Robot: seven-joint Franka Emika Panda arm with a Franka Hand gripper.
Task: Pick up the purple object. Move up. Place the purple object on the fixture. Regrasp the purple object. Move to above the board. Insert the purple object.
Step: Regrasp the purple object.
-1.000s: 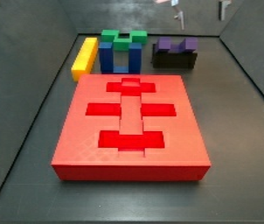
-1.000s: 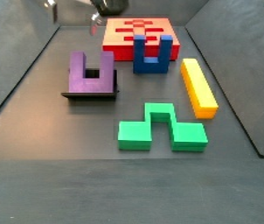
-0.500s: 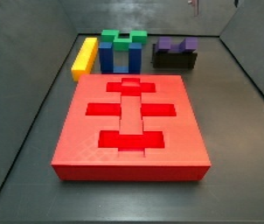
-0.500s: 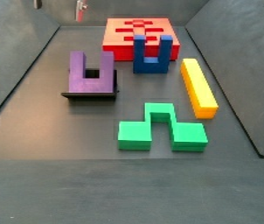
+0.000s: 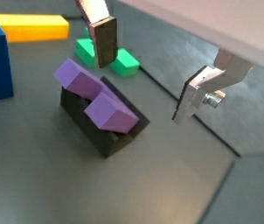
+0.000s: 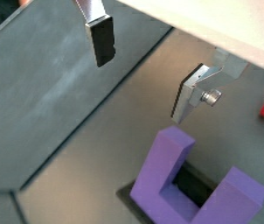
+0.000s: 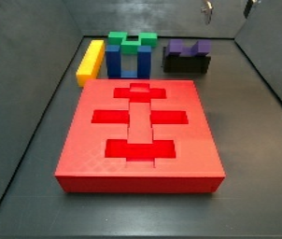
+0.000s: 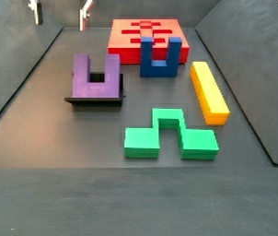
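On the black fixture sat the purple object, a smooth plastic U with two prongs. High above it hung the gripper, its flat silver fingers spread wide and holding nothing. Nearby stood a blue block, a long yellow bar and a green block. Behind them lay the big flat red board with cut-out shapes.
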